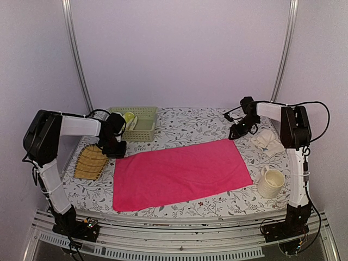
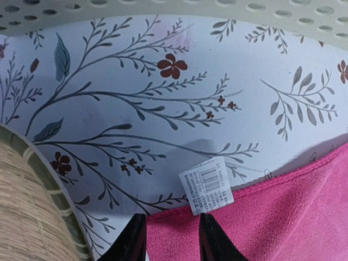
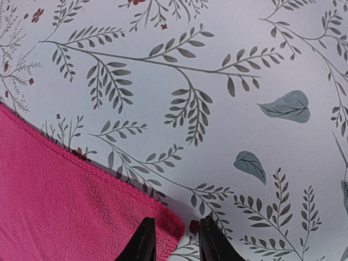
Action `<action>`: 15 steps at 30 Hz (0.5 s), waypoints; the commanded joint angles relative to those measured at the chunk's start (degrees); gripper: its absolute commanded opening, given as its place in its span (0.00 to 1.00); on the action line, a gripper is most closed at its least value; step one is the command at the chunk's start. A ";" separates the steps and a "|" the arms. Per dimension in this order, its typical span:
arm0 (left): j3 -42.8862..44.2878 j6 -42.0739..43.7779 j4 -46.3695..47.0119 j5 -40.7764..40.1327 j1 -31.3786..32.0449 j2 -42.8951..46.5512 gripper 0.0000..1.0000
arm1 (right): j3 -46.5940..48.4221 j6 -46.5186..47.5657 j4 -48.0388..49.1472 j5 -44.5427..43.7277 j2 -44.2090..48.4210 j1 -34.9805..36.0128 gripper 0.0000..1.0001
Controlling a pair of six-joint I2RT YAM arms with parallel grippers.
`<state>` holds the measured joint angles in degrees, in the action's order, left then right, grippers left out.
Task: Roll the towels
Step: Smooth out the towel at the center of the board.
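Observation:
The bright pink towel (image 1: 182, 172) lies spread flat on the floral tablecloth. My left gripper (image 1: 115, 149) is low over its far left corner. In the left wrist view the gripper (image 2: 171, 231) is open, with pink cloth (image 2: 272, 217) lying flat between the fingers and the white tag (image 2: 206, 186) just ahead. My right gripper (image 1: 235, 135) hangs at the far right corner. Its wrist view shows the gripper (image 3: 178, 231) open astride the towel (image 3: 65, 201) corner. The cream-white towel (image 1: 268, 142) lies crumpled to the right of it.
A green perforated basket (image 1: 136, 122) stands at the back left, close to the left gripper, its wall (image 2: 217, 11) just ahead. A woven straw mat (image 1: 91, 162) lies at the left edge. A cream mug (image 1: 270, 182) stands at the front right.

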<state>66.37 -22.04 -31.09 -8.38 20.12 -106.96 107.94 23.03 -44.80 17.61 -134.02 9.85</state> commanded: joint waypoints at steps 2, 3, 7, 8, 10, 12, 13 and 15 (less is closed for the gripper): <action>-0.51 0.95 1.00 0.23 -0.67 1.21 0.36 | 0.49 0.12 -0.97 -1.62 -3.51 1.07 0.27; -0.35 0.95 1.02 0.20 -0.65 1.30 0.36 | 0.39 0.33 -1.11 -2.89 -3.82 1.38 0.26; 0.32 1.20 0.95 -0.08 -0.64 1.49 0.36 | 0.24 0.54 -1.64 -7.04 -4.39 2.10 0.22; 0.40 1.28 0.95 -0.09 -0.69 1.44 0.36 | 0.23 0.46 -1.74 -7.70 -4.61 2.23 0.20; 0.43 1.42 0.94 -0.22 -0.68 1.39 0.36 | 0.17 0.40 -2.17 -8.44 -4.79 2.17 0.11; 0.43 1.51 0.94 -0.52 -0.63 1.40 0.36 | -0.04 0.44 -2.25 -8.47 -4.57 2.19 0.05; 0.43 1.48 0.92 -0.56 -0.67 1.33 0.36 | -0.14 0.44 -2.23 -8.40 -4.37 2.15 0.03; 0.43 1.48 1.02 -0.61 -0.69 1.30 0.36 | -0.27 0.44 -1.79 -8.32 -3.85 2.13 0.02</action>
<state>66.26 -21.17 -30.74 -8.47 20.10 -106.87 108.53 23.38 -44.34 12.03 -135.24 11.64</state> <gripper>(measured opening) 0.360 0.032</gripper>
